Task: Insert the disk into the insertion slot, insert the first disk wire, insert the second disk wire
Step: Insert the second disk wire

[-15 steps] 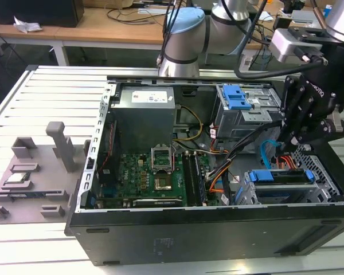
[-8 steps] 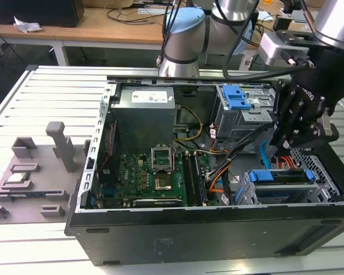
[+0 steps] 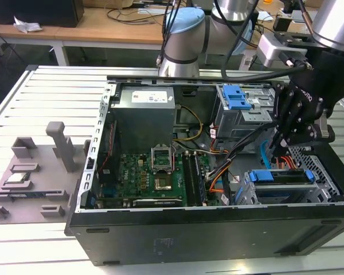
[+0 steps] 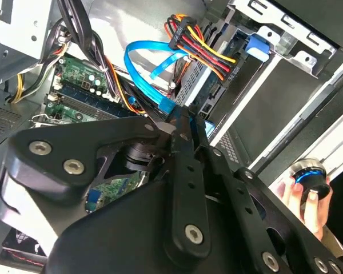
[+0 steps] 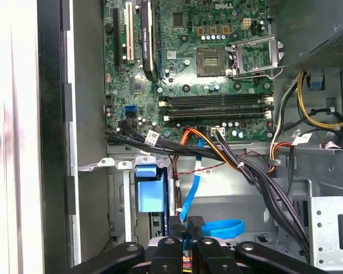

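The disk [image 3: 278, 176], framed by its blue carrier, sits inside the insertion slot [image 3: 327, 182], a silver perforated cage at the near corner of the case on the exterior view's right. My gripper [image 3: 284, 140] hangs just behind that cage. In the second wrist view its black fingers [image 4: 186, 131] are shut on the end of the second disk wire [image 4: 146, 71], a flat light-blue cable arching up from them. The same cable [image 5: 190, 194] runs to the gripper [image 5: 186, 224] in the first wrist view. A red, yellow and black bundle with a black plug [image 4: 230, 71] reaches the disk's rear edge.
The open case holds a green motherboard [image 3: 155, 172], a grey power supply [image 3: 146, 112] and a taller grey cage with a blue latch [image 3: 236, 97]. Black cable bundles [image 5: 257, 177] cross beside the gripper. A grey fixture [image 3: 28, 172] lies outside the case. A person's hand [image 4: 306, 191] holds a knob.
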